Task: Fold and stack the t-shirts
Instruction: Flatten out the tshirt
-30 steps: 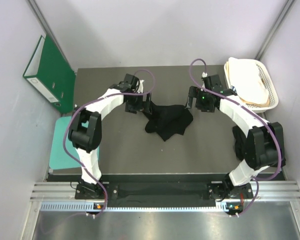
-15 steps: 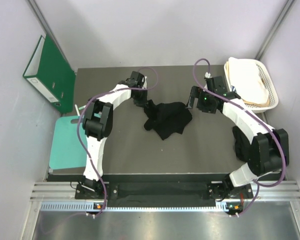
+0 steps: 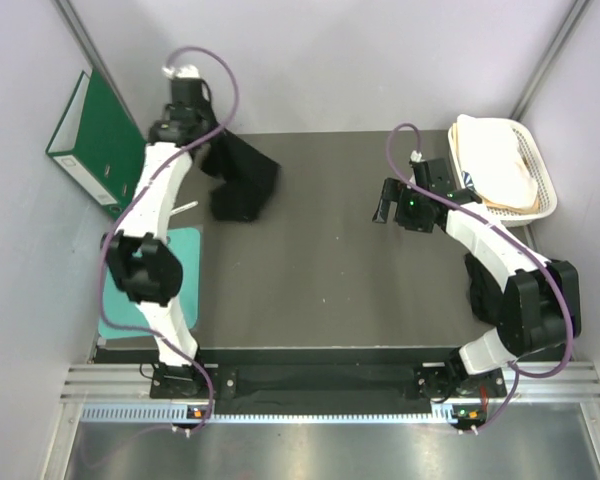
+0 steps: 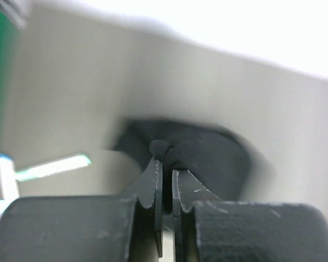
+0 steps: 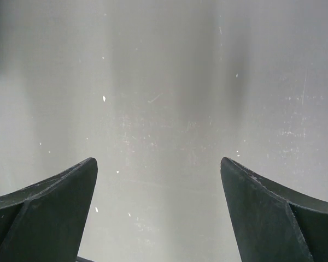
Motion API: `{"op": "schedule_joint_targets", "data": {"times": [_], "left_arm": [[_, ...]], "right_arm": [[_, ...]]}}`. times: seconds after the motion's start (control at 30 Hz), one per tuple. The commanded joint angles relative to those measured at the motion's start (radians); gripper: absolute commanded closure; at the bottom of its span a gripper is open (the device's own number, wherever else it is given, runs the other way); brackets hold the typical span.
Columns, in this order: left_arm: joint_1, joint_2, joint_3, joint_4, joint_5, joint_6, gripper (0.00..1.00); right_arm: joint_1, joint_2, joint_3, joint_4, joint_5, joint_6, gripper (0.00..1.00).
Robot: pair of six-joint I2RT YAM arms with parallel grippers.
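Observation:
One black t-shirt (image 3: 242,182) hangs bunched from my left gripper (image 3: 209,152), lifted above the table's far left corner. In the left wrist view the left gripper (image 4: 167,158) is shut on a pinch of the t-shirt (image 4: 208,155), whose black cloth droops beyond the fingertips. My right gripper (image 3: 385,207) hovers over the grey table (image 3: 320,270) at the right, away from the shirt. The right wrist view shows the right gripper (image 5: 158,164) open, with only bare table between its fingers.
A green binder (image 3: 95,140) leans against the left wall beside the raised left arm. A teal mat (image 3: 140,285) lies on the table's near left corner. A white basket (image 3: 540,170) holding cream cloth (image 3: 495,160) sits at the far right corner.
My left gripper has shut on the black t-shirt and swung from the table's middle to the far left corner, carrying the shirt up with it. The right arm has barely moved.

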Motion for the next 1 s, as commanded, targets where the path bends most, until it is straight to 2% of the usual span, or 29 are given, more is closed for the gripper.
{"op": "schedule_joint_targets", "data": {"times": [0.0,0.13,0.27,0.4,0.53,0.7,0.9,0.97], "left_arm": [[-0.001,-0.180,0.117,0.062,-0.006,-0.030,1.00],[-0.048,-0.180,0.153,0.057,0.219,-0.097,1.00],[-0.160,-0.099,0.346,-0.005,0.350,-0.096,1.00],[-0.254,-0.028,0.453,0.005,0.456,-0.137,1.00],[-0.285,-0.045,0.473,0.056,0.445,-0.169,1.00],[-0.280,-0.120,0.482,0.068,0.306,-0.127,1.00],[-0.269,-0.154,0.480,0.060,0.292,-0.126,1.00],[-0.269,-0.162,0.462,0.041,0.237,-0.114,1.00]], "right_arm": [[0.006,-0.014,0.011,0.058,-0.014,0.011,0.06],[0.007,0.006,0.031,0.055,-0.017,0.003,0.06],[0.007,0.015,0.039,0.057,-0.017,-0.004,0.06],[0.007,0.022,0.025,0.072,-0.023,0.006,0.06],[0.007,0.009,-0.001,0.086,-0.017,0.016,0.06],[0.006,-0.020,-0.044,0.095,0.017,0.023,0.06],[0.002,-0.015,-0.044,0.097,0.028,0.025,0.06],[0.002,-0.006,-0.038,0.104,0.028,0.031,0.06]]}}
